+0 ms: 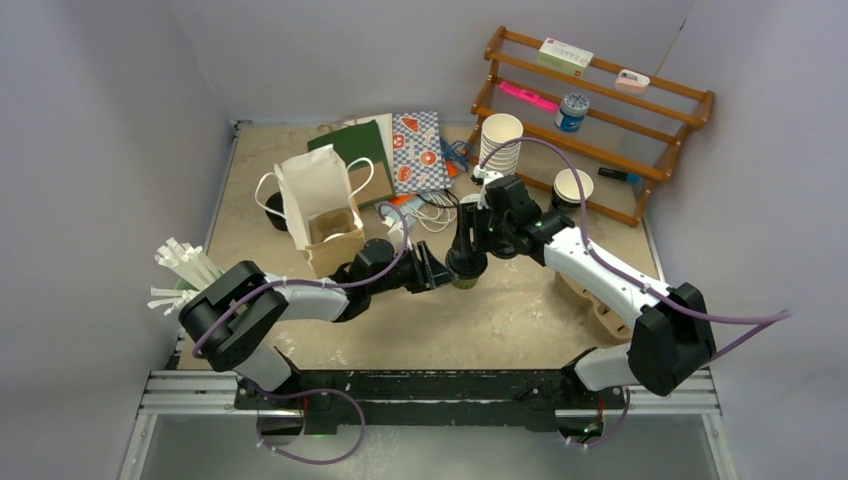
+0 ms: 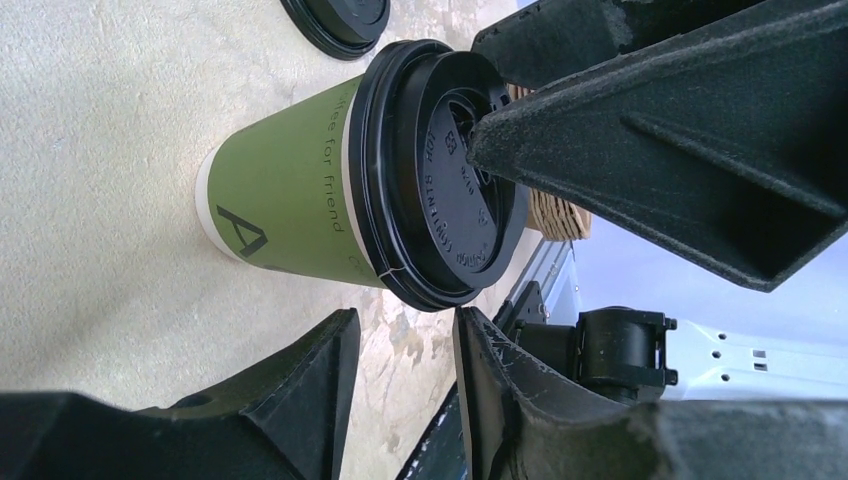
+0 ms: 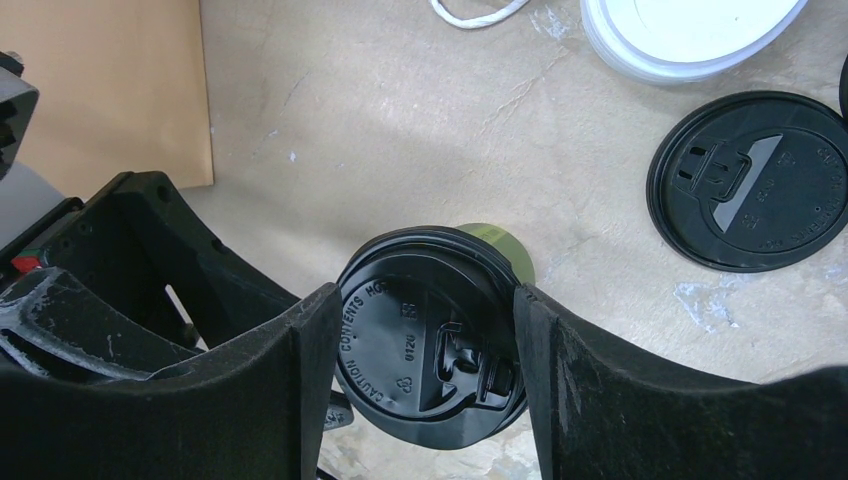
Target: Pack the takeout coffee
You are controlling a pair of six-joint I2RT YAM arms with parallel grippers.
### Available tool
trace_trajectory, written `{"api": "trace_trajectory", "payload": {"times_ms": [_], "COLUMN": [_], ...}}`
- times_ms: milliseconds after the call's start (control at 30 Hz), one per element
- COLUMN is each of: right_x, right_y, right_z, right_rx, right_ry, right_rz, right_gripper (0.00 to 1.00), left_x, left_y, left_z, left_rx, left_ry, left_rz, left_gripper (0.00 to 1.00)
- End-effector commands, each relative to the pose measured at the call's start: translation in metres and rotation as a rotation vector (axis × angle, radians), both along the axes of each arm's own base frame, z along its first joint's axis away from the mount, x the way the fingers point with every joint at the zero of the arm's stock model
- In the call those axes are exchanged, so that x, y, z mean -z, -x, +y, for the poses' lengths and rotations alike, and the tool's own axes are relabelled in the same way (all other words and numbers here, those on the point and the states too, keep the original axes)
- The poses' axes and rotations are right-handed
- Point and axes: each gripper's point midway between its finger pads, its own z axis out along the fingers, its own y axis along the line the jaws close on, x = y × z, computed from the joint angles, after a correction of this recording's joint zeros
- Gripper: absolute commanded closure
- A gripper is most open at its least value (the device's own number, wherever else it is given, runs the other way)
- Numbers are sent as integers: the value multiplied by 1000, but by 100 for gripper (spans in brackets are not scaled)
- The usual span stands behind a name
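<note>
Green paper cup with black lid stands mid-frame on the surface. The right fingers are closing on the lid's rim, and the left fingers gape empty beside it. Lifting by the lid could pop it off and spill the coffee.

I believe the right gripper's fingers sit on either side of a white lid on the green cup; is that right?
Not quite: the lid on the green cup is black, not white, as the right wrist view shows. The fingers of the right gripper do sit on either side of it.
</note>
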Motion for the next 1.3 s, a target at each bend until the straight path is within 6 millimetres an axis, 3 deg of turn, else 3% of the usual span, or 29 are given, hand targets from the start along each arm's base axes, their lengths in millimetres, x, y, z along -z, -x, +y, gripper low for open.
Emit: {"api": "trace_trajectory", "payload": {"times_ms": [0, 667, 1267], "right_x": [-5, -2, 4], "right_y": [2, 6, 9], "right_z": [1, 0, 0], "right_rx": [-10, -21, -31], "right_ry": [-20, -16, -8], "right_rz": [-7, 5, 24], "right_gripper": [34, 36, 36], "left_x": [-24, -27, 4], "left_y": [-6, -14, -16], "left_z": [-12, -8, -1], "left_rx": [19, 13, 0], "left_ry": [77, 84, 26], "left_rz": [-50, -59, -9], "left_gripper": [58, 53, 65]}}
